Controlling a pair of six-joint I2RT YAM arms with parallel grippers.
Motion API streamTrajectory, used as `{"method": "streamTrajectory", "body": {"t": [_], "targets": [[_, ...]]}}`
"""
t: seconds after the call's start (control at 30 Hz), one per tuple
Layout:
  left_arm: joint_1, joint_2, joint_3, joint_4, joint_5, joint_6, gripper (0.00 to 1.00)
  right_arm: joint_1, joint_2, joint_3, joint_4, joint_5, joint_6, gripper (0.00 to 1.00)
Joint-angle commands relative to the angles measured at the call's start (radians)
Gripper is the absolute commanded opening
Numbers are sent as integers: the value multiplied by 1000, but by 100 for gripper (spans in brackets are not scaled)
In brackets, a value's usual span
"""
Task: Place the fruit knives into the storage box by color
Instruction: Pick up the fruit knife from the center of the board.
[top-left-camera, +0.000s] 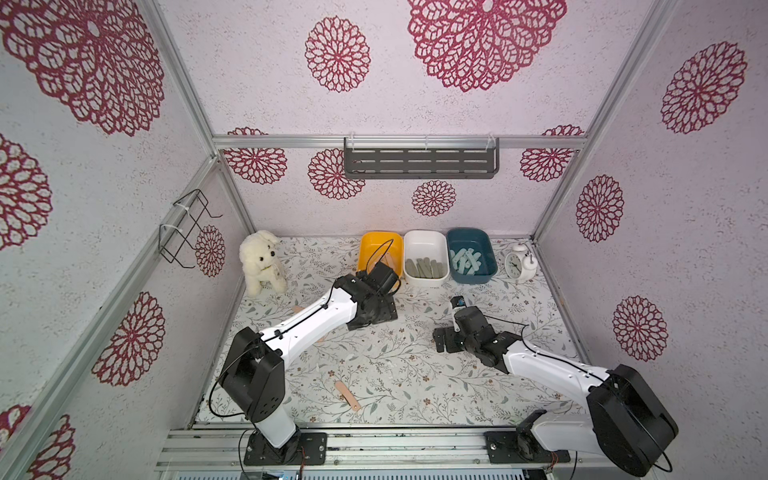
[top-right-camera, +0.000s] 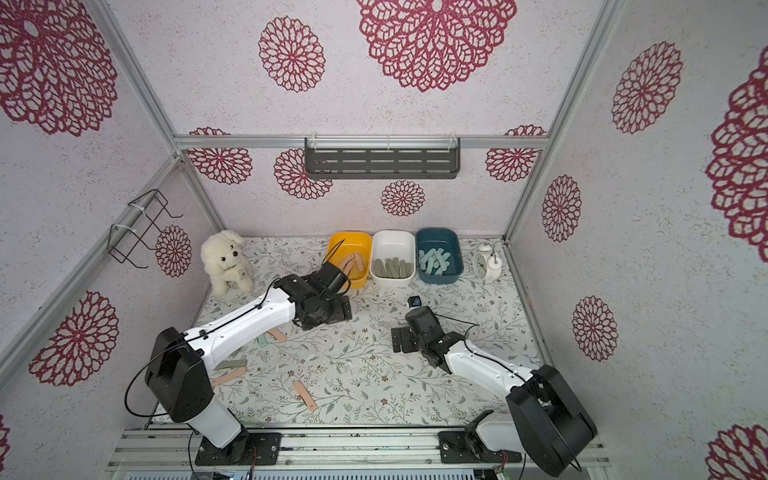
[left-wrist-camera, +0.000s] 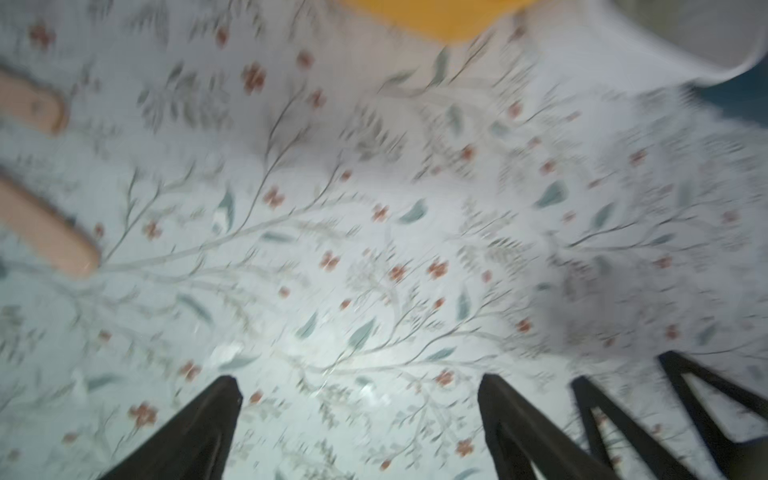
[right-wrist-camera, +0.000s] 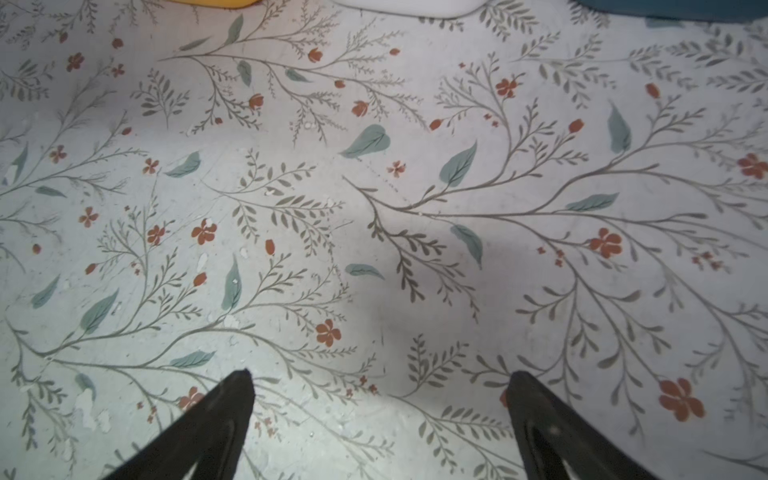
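Observation:
Three storage boxes stand in a row at the back: yellow (top-left-camera: 374, 243), white (top-left-camera: 426, 242) and dark teal (top-left-camera: 469, 239). Peach knives (top-right-camera: 353, 262) lie in the yellow one, olive knives (top-left-camera: 424, 268) in the white, mint knives (top-left-camera: 467, 259) in the teal. Loose on the table are a peach knife (top-left-camera: 348, 395), further peach ones (top-right-camera: 227, 377) (top-right-camera: 276, 334), an olive one (top-right-camera: 230, 365) and a mint one (top-right-camera: 262, 341). My left gripper (top-left-camera: 376, 309) (left-wrist-camera: 359, 384) is open and empty just before the yellow box; two peach knives (left-wrist-camera: 45, 228) show blurred beside it. My right gripper (top-left-camera: 442, 338) (right-wrist-camera: 380, 378) is open over bare table.
A white plush dog (top-left-camera: 261, 262) sits at the back left and a white alarm clock (top-left-camera: 517, 262) at the back right. A grey slotted shelf (top-left-camera: 420, 163) hangs on the rear wall, a wire rack (top-left-camera: 183, 228) on the left wall.

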Motion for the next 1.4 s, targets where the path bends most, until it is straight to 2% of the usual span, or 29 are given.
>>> {"method": "streamTrajectory", "body": {"t": [0.0,0.17,0.27,0.57,0.87,1.17,1.37], "targets": [[-37,-143,-150,-50,50,-108,92,21,-6,6,25,-8,33,99],[-79,-338,-376,-64,43,-237,88,45,-6,19,24,-17,31,99],[-115,-395,-463,-42,56,-305,85,61,18,44,19,-22,28,99],[-142,-354,-606,117,124,-332,70,77,43,104,-19,-16,10,99],[-134,-213,-592,210,134,-252,53,78,49,109,-21,-33,28,99],[-103,-200,-604,246,143,-221,30,78,47,121,-38,-22,35,99],[-96,-192,-563,217,111,-185,24,78,57,158,-60,1,29,99]]}}
